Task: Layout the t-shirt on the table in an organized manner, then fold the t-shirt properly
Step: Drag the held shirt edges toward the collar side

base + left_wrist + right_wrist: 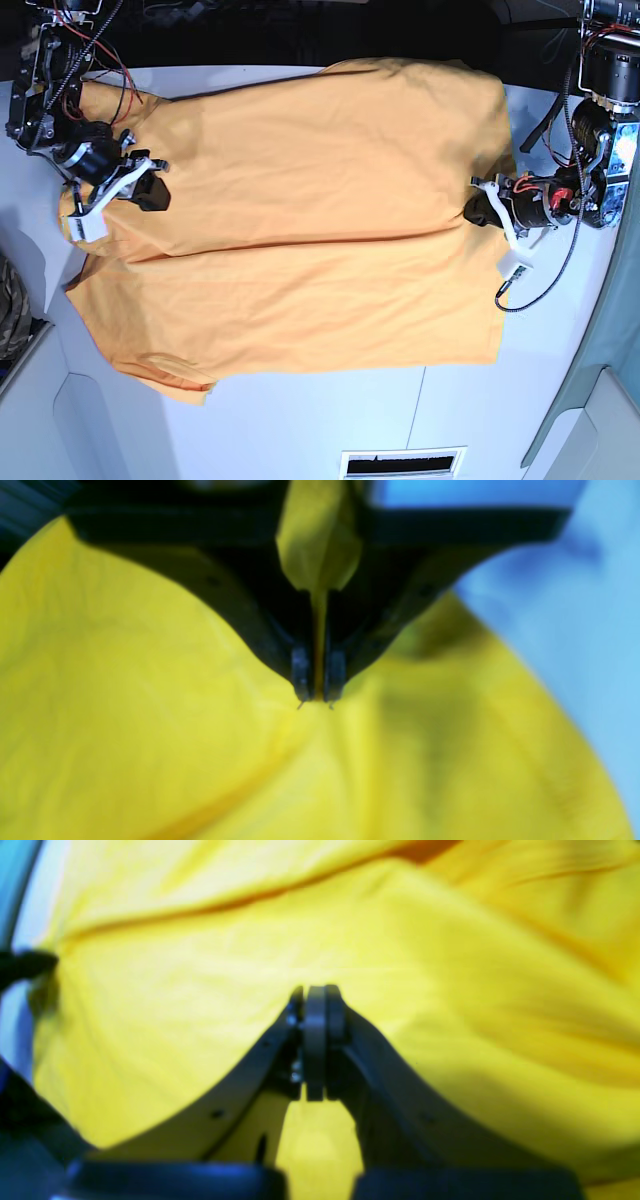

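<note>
The orange-yellow t-shirt (300,220) lies spread over the white table (300,420), plain side up, with a long crease running across it between the two arms. My left gripper (482,212) is at the shirt's right edge. In the left wrist view it (318,696) is shut on a pinch of the shirt (150,705), and cloth bunches up between the jaws. My right gripper (152,192) is above the shirt's left part. In the right wrist view its tips (315,992) are closed together in the air above the shirt (450,990).
A camouflage cloth (10,310) hangs at the table's left edge. A dark slot (400,463) sits at the front edge. Loose cables (545,270) trail by the left arm. Bare tabletop (575,605) shows beside the shirt. Both arm bases stand at the far corners.
</note>
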Tool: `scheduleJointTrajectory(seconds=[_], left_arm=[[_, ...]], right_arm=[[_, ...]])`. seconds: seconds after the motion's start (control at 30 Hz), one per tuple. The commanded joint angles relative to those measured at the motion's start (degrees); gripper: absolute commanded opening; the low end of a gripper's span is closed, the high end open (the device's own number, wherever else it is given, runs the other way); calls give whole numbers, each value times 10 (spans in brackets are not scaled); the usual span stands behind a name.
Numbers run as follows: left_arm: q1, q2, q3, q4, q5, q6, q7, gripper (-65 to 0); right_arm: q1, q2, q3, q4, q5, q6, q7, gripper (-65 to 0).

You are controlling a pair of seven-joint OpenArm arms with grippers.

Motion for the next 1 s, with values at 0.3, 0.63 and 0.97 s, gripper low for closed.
scheduleJointTrajectory(seconds=[0.3, 0.63, 0.97], left_arm=[[69, 29, -3, -17, 107, 11, -64, -585], [-112, 57, -3, -258, 148, 38, -89, -590], [-235, 53, -3, -314, 141, 44, -69, -589]], right_arm=[[10, 12, -36, -83, -88, 0, 103, -650], [137, 14, -38, -247, -88, -1, 133, -650], [241, 15, -38, -286, -87, -4, 128, -650]])
